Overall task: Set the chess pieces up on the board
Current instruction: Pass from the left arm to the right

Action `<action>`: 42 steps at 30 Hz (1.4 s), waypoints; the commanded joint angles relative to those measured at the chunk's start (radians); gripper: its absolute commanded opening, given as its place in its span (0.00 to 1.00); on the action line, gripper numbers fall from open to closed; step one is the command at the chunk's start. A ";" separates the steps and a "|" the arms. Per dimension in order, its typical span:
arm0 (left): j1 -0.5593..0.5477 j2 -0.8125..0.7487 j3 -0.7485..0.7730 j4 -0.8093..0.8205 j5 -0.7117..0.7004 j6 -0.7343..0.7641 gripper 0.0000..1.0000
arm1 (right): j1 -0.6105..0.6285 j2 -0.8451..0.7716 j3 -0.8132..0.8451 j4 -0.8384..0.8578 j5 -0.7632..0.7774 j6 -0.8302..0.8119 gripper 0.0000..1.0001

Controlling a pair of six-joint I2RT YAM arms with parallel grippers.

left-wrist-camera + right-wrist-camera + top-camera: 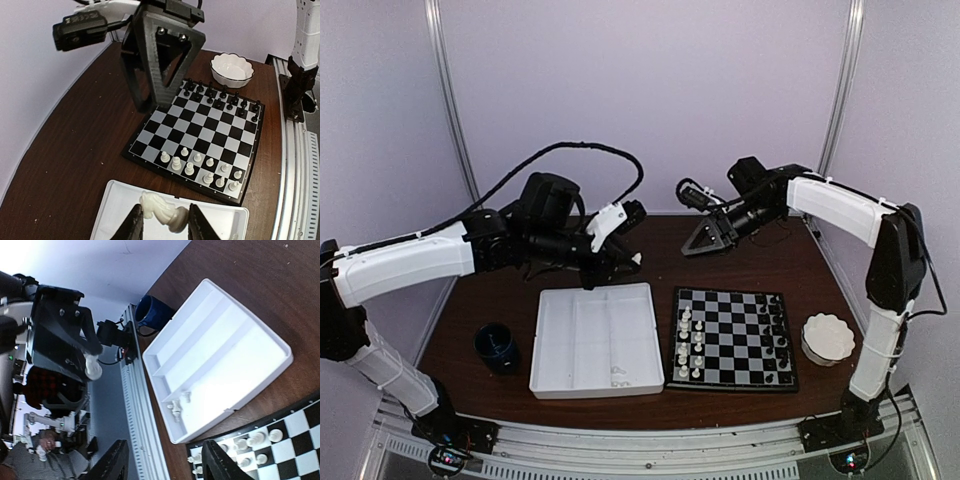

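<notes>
The board lies right of centre, with white chess pieces on its left rows and black ones on its right rows. My left gripper hovers above the far edge of the white tray. It is shut on a white knight, held sideways between the fingers. My right gripper is open and empty, raised behind the board's far left corner. In the right wrist view its fingers stand wide apart. A few white pieces lie in the tray's near corner.
A dark blue cup stands left of the tray. A white scalloped bowl sits right of the board. The right arm's gripper hangs over the board's far corner in the left wrist view. A metal rail runs along the table's near edge.
</notes>
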 commanded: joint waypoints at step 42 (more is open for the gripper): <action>-0.103 0.034 0.066 -0.029 -0.296 0.148 0.30 | 0.216 -0.001 -0.115 0.666 -0.243 0.760 0.35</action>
